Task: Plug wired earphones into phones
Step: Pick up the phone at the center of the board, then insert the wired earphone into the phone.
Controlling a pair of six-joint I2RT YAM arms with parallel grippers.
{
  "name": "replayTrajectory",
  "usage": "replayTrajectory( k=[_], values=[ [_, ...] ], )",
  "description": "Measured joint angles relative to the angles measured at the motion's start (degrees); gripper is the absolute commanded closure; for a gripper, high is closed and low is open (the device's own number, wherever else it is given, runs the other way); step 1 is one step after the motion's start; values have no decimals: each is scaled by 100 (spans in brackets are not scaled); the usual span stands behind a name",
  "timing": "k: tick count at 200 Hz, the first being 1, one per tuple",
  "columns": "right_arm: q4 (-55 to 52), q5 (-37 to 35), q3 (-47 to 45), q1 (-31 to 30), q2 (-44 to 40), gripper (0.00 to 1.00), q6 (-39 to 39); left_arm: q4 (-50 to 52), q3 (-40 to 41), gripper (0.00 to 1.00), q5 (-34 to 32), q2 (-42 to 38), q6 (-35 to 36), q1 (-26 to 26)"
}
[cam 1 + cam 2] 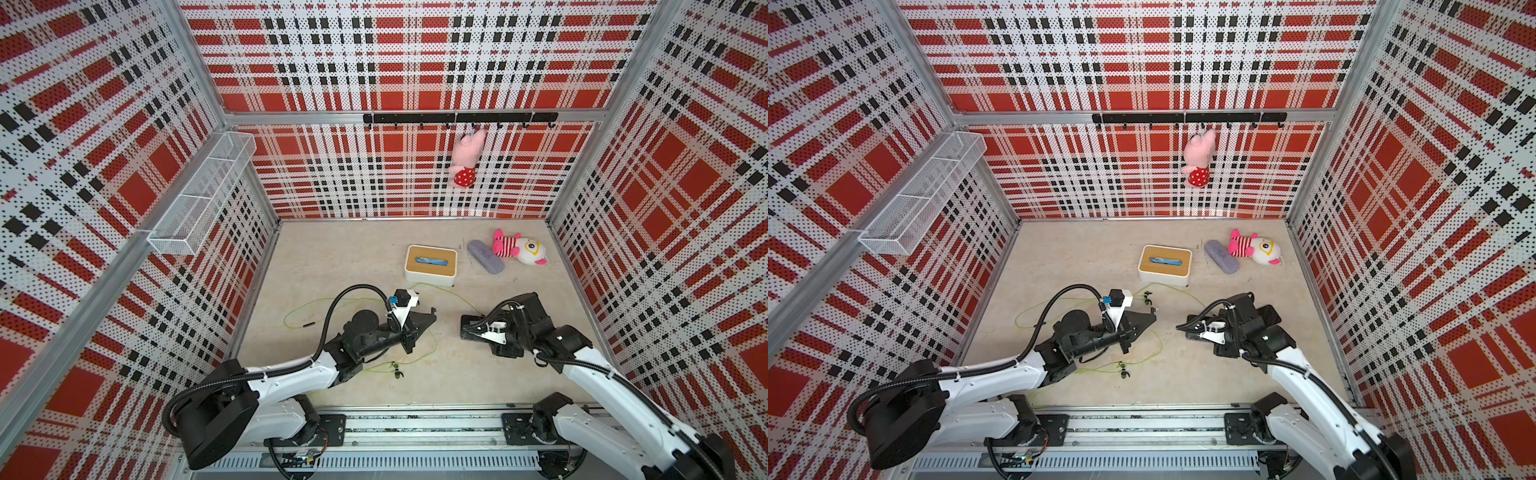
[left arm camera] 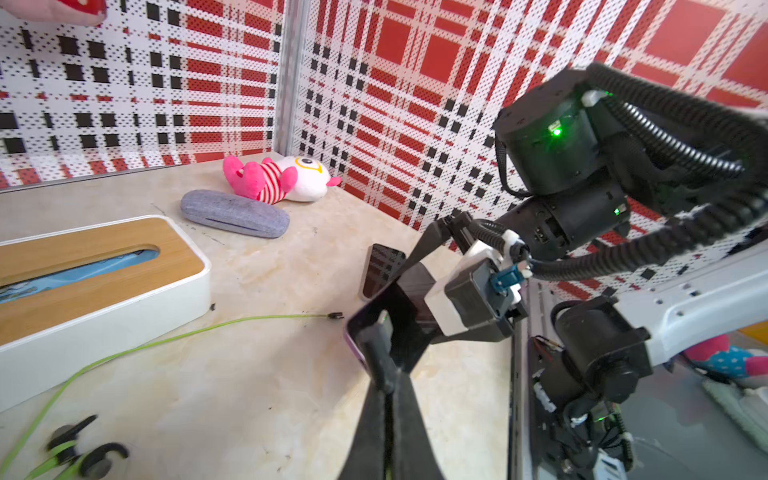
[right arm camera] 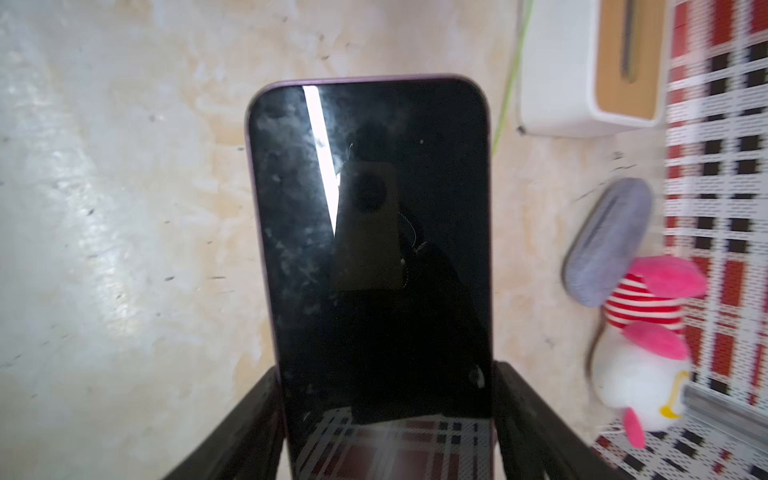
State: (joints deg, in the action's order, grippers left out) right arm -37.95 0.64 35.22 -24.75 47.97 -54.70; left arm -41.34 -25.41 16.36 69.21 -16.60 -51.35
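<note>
Phone [image 3: 370, 249] sits clamped by its long edges in my right hand [image 3: 386, 370], down near the bench [image 3: 124, 208]; looks slippery. My left hand [image 2: 386, 382] is clenched on the stiff plug [image 2: 374, 345] beside it.
</note>
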Motion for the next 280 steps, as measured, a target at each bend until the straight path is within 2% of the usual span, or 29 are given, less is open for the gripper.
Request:
replayTrajectory(
  k=[63, 111, 168, 280],
  values=[
    [1193, 94, -844, -7, -1755, 51, -101, -74, -55, 100, -208, -63, -391, -533],
    [1945, 485, -1373, -22, -2627, 50, -310, 396, -713, 100, -487, 173, -197, -769],
    [2288, 780, -1510, -26, -2924, 50, -426, 763, -946, 100, -686, 568, 24, -822],
    [2310, 892, -1515, -26, -3069, 50, -466, 979, -966, 100, -791, 581, 236, -846]
  ],
)
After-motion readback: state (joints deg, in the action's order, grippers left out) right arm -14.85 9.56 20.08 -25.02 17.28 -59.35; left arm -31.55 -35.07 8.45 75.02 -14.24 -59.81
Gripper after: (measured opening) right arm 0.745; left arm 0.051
